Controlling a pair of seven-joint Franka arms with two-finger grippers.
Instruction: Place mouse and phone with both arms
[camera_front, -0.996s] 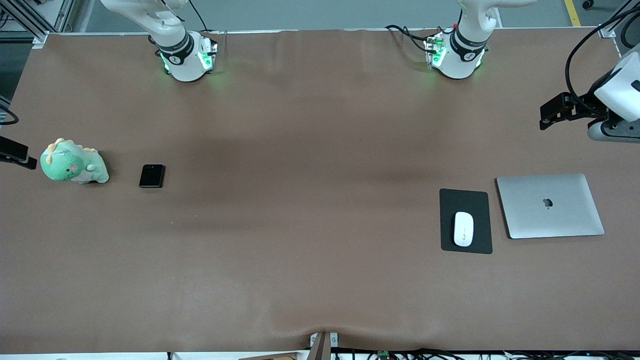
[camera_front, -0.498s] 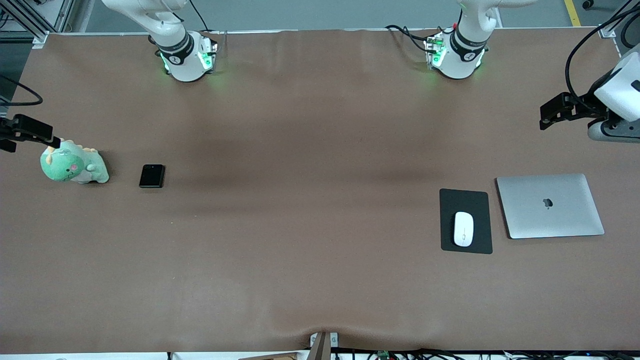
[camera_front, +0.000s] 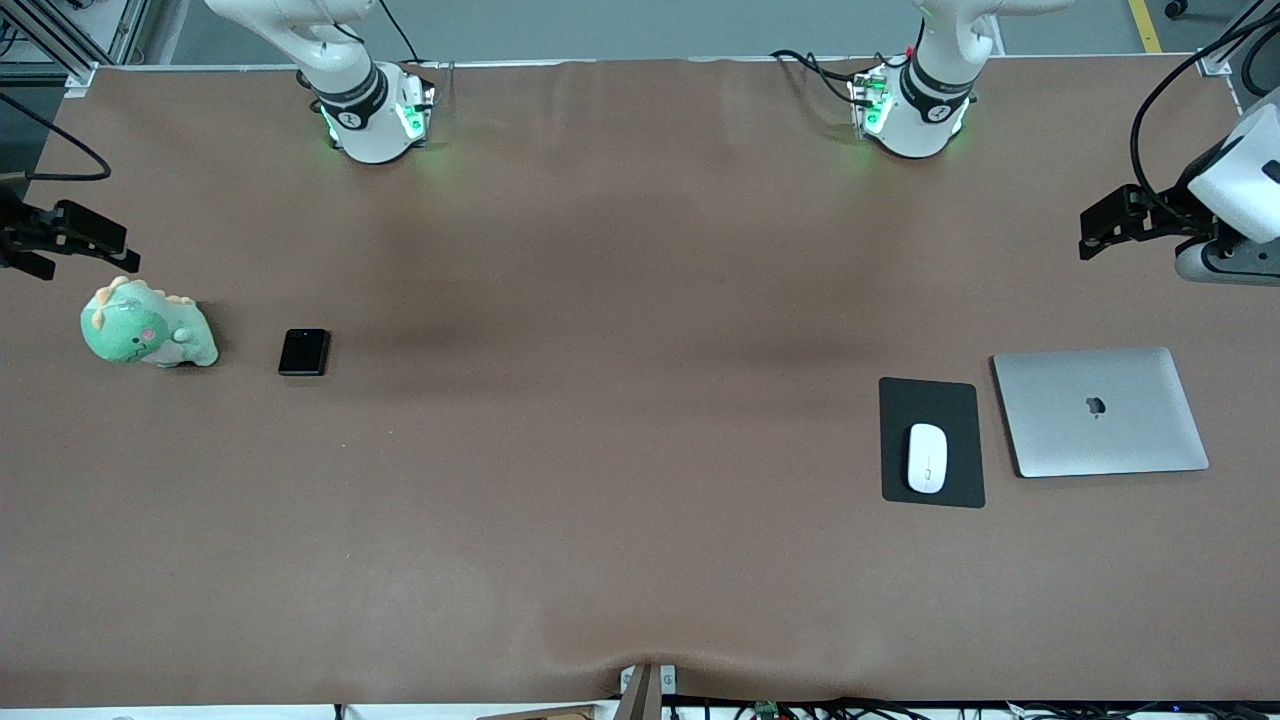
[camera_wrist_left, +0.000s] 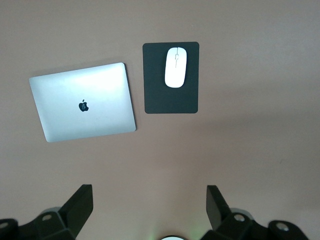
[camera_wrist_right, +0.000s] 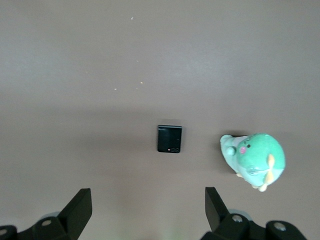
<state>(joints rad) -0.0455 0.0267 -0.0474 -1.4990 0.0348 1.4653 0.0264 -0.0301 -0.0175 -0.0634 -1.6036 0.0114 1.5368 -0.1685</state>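
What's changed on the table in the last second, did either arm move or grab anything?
The right end effector has come in from the table's edge at the right arm's end and moved farther from the front camera, past the green plush toy. It is open and holds nothing. The left end effector, phone, mouse, mouse pad and laptop stayed put.

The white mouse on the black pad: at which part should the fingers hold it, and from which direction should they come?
Probably from straight above, the fingers closing across the narrow width of the mouse at its middle. It lies flat on the mouse pad, its long axis running toward the front camera; its long sides are free, and the laptop lies apart. The open left gripper hangs high above the table.
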